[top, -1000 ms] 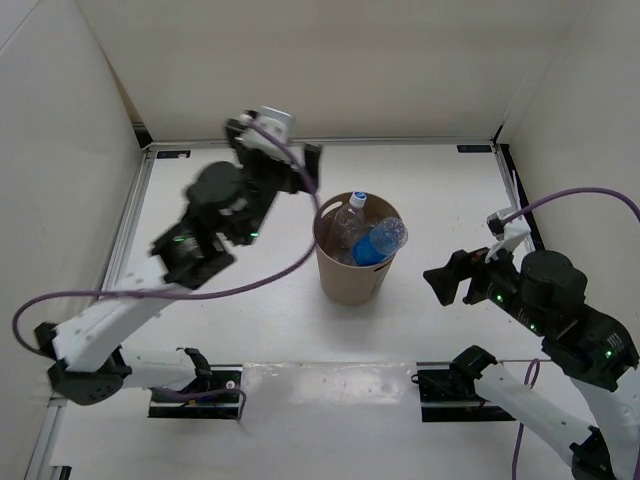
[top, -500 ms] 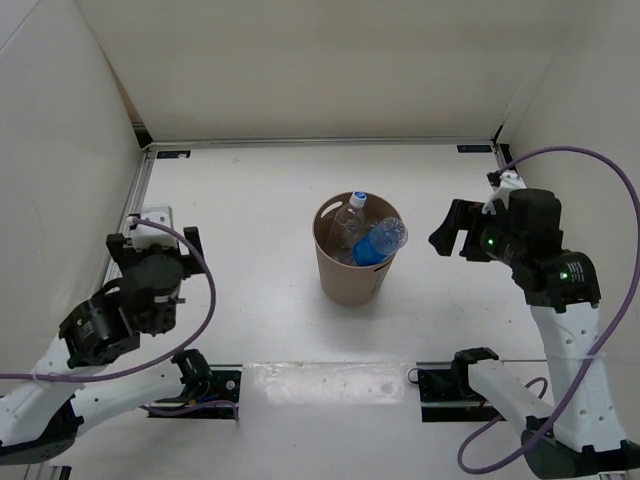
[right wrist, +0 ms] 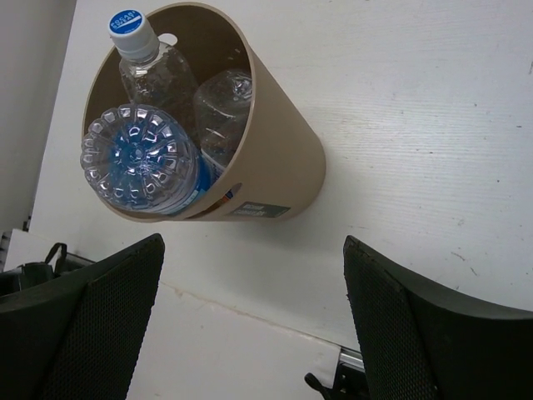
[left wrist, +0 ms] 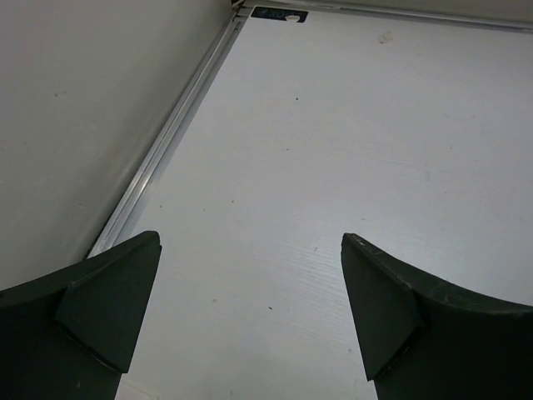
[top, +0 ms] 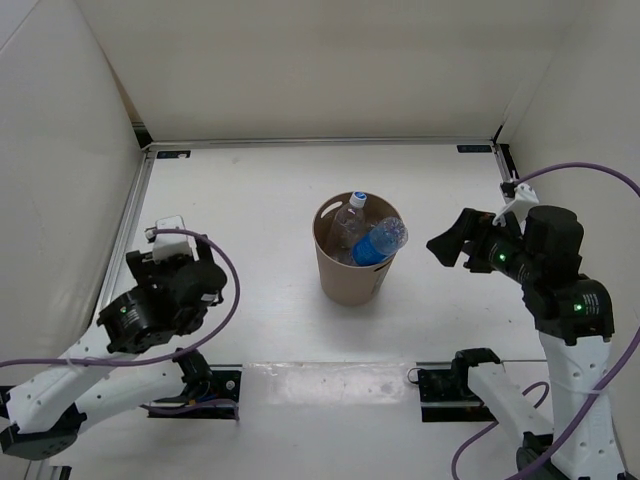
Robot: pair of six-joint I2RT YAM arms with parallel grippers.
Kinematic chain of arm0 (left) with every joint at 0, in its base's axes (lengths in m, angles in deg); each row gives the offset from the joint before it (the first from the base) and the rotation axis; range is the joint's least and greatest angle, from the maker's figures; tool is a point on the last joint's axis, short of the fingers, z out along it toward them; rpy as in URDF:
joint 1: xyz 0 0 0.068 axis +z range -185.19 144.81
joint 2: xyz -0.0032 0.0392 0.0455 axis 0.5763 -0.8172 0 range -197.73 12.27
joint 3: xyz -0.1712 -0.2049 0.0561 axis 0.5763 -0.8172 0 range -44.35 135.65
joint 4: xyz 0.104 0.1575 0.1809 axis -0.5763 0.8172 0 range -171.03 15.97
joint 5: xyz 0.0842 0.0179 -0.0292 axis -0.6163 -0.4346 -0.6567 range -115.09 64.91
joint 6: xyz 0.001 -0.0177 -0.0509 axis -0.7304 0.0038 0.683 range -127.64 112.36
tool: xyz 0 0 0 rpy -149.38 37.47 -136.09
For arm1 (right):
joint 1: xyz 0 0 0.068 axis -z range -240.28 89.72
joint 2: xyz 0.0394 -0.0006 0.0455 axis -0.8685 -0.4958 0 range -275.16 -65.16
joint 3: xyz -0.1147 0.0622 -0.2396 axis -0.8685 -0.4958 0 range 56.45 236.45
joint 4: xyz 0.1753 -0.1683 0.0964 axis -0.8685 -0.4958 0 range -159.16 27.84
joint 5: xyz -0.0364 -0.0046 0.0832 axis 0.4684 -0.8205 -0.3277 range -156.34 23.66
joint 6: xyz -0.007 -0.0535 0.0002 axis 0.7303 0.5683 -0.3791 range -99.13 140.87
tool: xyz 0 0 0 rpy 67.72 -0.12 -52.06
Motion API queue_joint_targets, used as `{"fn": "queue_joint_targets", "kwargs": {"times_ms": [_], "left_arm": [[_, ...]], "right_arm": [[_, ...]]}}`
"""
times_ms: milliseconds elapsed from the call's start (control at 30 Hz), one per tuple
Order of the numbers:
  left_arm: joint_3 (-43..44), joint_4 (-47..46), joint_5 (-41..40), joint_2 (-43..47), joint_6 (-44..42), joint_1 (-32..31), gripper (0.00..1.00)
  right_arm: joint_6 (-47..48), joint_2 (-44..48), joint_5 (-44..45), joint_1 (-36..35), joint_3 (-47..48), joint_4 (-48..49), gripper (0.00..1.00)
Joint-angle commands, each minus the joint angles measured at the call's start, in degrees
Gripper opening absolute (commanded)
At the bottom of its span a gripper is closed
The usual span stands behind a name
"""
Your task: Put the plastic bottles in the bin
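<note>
Round tan cardboard-coloured bin (top: 350, 282) stands upright near the middle of the white counter (top: 250, 190). Three plastic bottles visible inside it, seen best from the right wrist.

- Clear bottle with white, blue-printed cap (right wrist: 154, 62): cap up, leaning on the inner wall, neck above the rim.
- Blue-tinted bottle (right wrist: 137, 162): ribbed base outward, lying tilted across the bin mouth and resting on the rim. Part of it projects past the rim.
- Second clear bottle (right wrist: 223, 104): deeper in, between the other two. Cap not visible.

No bottle seen on the counter in the overhead view, nor in either wrist view. The near strip behind the arm bases is partly hidden, so that stretch cannot be checked.

Right tool (right wrist: 254, 242): fingers spread wide, nothing between them. It hangs in the air to the right of the bin, apart from it and pointed towards it.

Left tool (left wrist: 250, 239): fingers spread wide, empty. It hangs in the air on the left side, well apart from the bin, facing bare counter and the plain white walls (left wrist: 75, 108).

Judgement: task looks done or very nearly so, with every bottle in sight in the bin. Only doubt is the blue-tinted bottle, perched high rather than settled. It might want nudging down.
</note>
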Motion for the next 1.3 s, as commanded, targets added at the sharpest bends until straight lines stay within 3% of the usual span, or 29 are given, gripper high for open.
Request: {"fn": "queue_joint_targets", "kwargs": {"times_ms": [0,100,133,167,200,233,267,300,333,400,433,500,533,600,733,833,900,933,1067,1267], "left_arm": [[0.6,3.3,1.0,-4.1,8.1,0.5,1.00],[-0.4,-2.3,11.4,-5.5,4.8,4.0,1.00],[-0.9,-6.9,14.6,-5.0,-1.6,5.6,1.00],[-2.8,-13.7,18.1,-3.4,-3.9,11.9,1.00],[-3.4,-14.9,28.8,-2.8,-5.9,14.3,1.00],[-3.7,-16.3,31.7,-1.2,-7.6,16.8,1.00],[-3.7,-16.9,35.2,-1.1,-7.8,25.8,1.00],[-3.6,-17.5,48.8,-1.3,-8.2,29.5,1.00],[-3.3,-17.9,53.9,-4.9,-7.9,36.5,1.00],[-2.9,-20.5,83.0,-9.8,-7.2,49.5,1.00],[-4.5,-22.7,97.6,-11.5,-5.1,59.9,1.00],[-9.2,-29.1,111.0,-12.2,-2.4,72.3,1.00],[-11.2,-30.3,112.9,-11.7,-2.0,74.3,1.00],[-9.9,-26.1,111.1,-10.8,-4.7,76.4,1.00],[-7.4,-22.9,98.0,-5.9,-9.7,73.3,1.00],[-3.5,-19.3,87.0,-3.3,-17.0,65.6,1.00],[-2.6,-19.1,81.6,-3.0,-22.0,58.0,1.00],[-1.4,-18.8,79.9,-3.2,-23.0,50.9,1.00],[-1.2,-17.0,66.6,-3.9,-26.3,45.2,1.00],[-10.2,-30.3,68.5,5.6,-27.0,45.2,1.00]], "right_arm": [[-0.9,0.8,2.5,-1.7,1.7,1.6,0.89],[-1.2,1.1,3.0,-2.5,1.3,1.6,0.89],[-1.4,1.2,2.6,-2.9,1.3,1.6,0.89],[-1.2,1.5,2.8,-3.1,1.3,1.6,0.89],[-1.0,1.4,2.6,-3.1,1.2,1.6,0.89],[-0.9,1.5,2.8,-3.3,1.3,1.2,0.89],[-0.8,1.4,2.7,-3.3,1.3,1.0,0.89],[-0.7,1.6,2.8,-3.2,1.1,1.0,0.89],[-0.4,1.5,2.7,-3.2,1.2,0.9,0.89],[-0.7,1.6,2.1,-2.7,0.9,0.9,0.89],[-0.5,1.8,1.7,-2.4,0.7,0.9,0.89],[-0.5,1.7,0.8,-1.9,0.6,1.0,0.89],[-0.5,1.8,0.8,-1.7,0.4,1.0,0.89],[-0.5,2.2,-0.2,-1.2,-0.1,1.4,0.89],[-0.4,1.9,-0.9,-1.3,-0.9,2.0,0.89],[-0.9,1.4,-0.8,-2.2,-1.0,2.8,0.89],[-0.9,1.0,-0.3,-3.0,-0.8,3.0,0.89],[-0.9,0.9,0.2,-3.2,-0.8,3.1,0.89],[-1.2,0.8,1.7,-4.9,-0.8,3.2,0.89],[-1.4,0.4,4.7,-7.1,-1.2,3.0,0.89]]}}
